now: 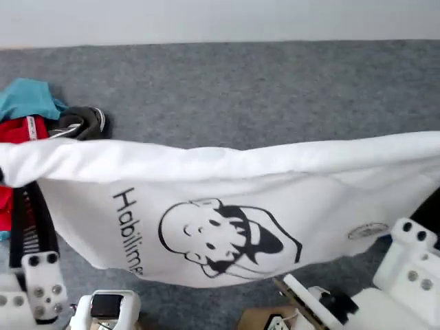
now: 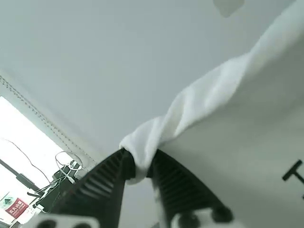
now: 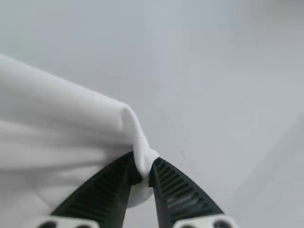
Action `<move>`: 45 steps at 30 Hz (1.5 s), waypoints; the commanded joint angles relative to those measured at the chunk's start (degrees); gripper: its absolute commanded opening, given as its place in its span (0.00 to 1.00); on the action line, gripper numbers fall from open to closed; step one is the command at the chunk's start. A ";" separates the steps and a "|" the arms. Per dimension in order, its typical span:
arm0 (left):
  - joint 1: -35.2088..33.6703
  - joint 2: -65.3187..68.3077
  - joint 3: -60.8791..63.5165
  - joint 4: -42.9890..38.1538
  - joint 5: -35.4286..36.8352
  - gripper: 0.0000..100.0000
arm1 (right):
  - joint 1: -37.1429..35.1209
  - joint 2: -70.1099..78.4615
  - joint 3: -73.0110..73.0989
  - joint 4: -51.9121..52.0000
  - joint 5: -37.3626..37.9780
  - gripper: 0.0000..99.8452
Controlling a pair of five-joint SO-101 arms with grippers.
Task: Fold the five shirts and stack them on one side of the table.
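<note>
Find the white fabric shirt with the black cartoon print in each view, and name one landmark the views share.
High view: the white fabric shirt with the black cartoon print spans the grey table.
Left wrist view: its bunched corner is pinched in the left gripper.
Right wrist view: its folded edge is pinched in the right gripper.
Shared landmark: the rolled top edge, running between both grippers.

A grey felt-like tabletop (image 1: pixel 240 89) meets a plain pale wall (image 1: pixel 220 20) along its far edge.
</note>
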 commanded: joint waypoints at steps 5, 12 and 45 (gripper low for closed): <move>-0.62 -0.09 4.18 5.71 -3.96 0.00 | 0.57 1.27 3.43 6.81 1.41 0.01; -0.62 0.00 24.84 2.99 -3.96 0.00 | -3.56 1.45 19.16 6.64 3.08 0.01; -0.97 42.55 43.38 -48.97 -3.78 0.00 | -12.88 12.26 63.65 -45.67 10.29 0.01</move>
